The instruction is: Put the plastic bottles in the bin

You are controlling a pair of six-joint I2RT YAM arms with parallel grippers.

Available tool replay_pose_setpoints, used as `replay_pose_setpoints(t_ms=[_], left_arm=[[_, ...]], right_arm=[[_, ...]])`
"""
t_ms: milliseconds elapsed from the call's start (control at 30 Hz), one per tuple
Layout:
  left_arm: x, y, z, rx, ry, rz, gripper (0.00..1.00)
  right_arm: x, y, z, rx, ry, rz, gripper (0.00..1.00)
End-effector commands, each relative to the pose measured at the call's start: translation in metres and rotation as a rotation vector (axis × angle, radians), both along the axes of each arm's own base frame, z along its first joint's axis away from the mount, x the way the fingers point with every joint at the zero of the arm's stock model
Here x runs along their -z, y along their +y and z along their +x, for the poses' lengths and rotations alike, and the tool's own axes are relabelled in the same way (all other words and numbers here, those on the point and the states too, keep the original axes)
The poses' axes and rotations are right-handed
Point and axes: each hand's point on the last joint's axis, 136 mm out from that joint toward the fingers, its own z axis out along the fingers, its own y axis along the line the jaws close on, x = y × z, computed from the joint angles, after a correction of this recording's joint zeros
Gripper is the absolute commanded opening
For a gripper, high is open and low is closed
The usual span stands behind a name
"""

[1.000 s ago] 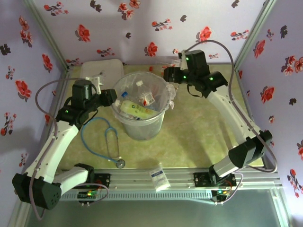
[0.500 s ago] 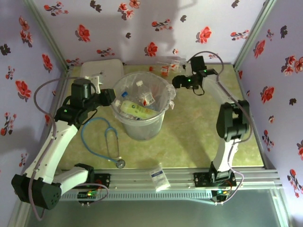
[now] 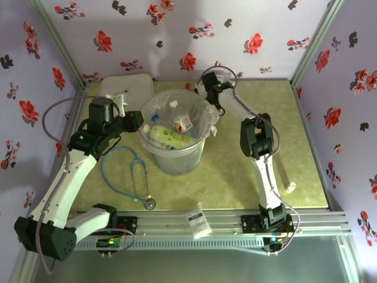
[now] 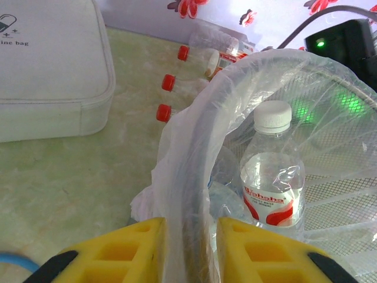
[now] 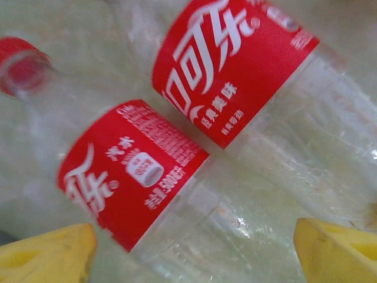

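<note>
The bin (image 3: pixel 175 154) stands mid-table and holds several plastic bottles, one with a white cap and a red label (image 4: pixel 272 177). My left gripper (image 3: pixel 137 122) is at its left rim. There its yellow fingers (image 4: pixel 126 250) are shut on the bin's rim and bag liner (image 4: pixel 188 194). Behind the bin, red-capped bottles (image 4: pixel 171 82) lie by the back wall. My right gripper (image 3: pixel 210 84) hangs over them, open. It straddles a clear red-labelled bottle (image 5: pixel 177 200), with a second bottle (image 5: pixel 235 65) lying beside that one.
A flat white lidded box (image 3: pixel 126 88) sits at the back left. A blue stethoscope (image 3: pixel 135 177) lies in front of the bin on the left. A white packet (image 3: pixel 198 220) rests on the near rail. A small pale item (image 3: pixel 290 187) lies near the right edge.
The right arm has come down low over the bottles behind the bin, and its jaws have spread wider. The left arm has stayed at the rim.
</note>
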Motion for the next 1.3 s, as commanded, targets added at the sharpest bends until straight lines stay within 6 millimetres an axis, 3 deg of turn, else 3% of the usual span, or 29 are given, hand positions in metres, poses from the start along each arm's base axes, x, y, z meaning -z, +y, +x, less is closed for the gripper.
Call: replay_pose_setpoints(t_ms=[0,167,400,533,733,867,933,1000,1100,1267], left_arm=[[-0.013,0.005,0.000,-0.006,-0.033,0.028,0.29],[-0.010,0.006,0.000,-0.010,-0.032,0.032,0.29],[-0.005,0.005,0.005,-0.012,-0.023,0.031,0.29],[-0.004,0.006,0.005,-0.011,-0.024,0.032,0.29],[0.002,0.005,0.006,-0.014,-0.015,0.029,0.29],[0.003,0.006,0.004,-0.015,-0.018,0.030,0.29],[0.004,0.006,0.005,-0.016,-0.018,0.032,0.29],[0.006,0.005,0.006,-0.016,-0.017,0.029,0.29],[0.010,0.004,0.009,-0.014,-0.011,0.026,0.29],[0.012,0.001,0.011,-0.006,-0.010,0.019,0.29]], right_arm=[[0.018,-0.026,-0.014,0.025,0.074,-0.130,0.88],[0.028,-0.037,-0.046,0.048,0.128,-0.154,0.84],[0.027,-0.065,-0.095,0.160,0.173,-0.140,0.74],[0.023,-0.080,-0.123,0.228,0.178,-0.113,0.57],[0.019,-0.104,-0.169,0.309,0.206,-0.108,0.52],[0.021,-0.124,-0.213,0.380,0.256,-0.112,0.53],[0.025,-0.131,-0.235,0.410,0.289,-0.116,0.55],[0.025,-0.140,-0.252,0.425,0.311,-0.128,0.64],[0.007,-0.151,-0.254,0.446,0.266,-0.150,0.83],[-0.023,-0.151,-0.223,0.472,0.176,-0.099,0.89]])
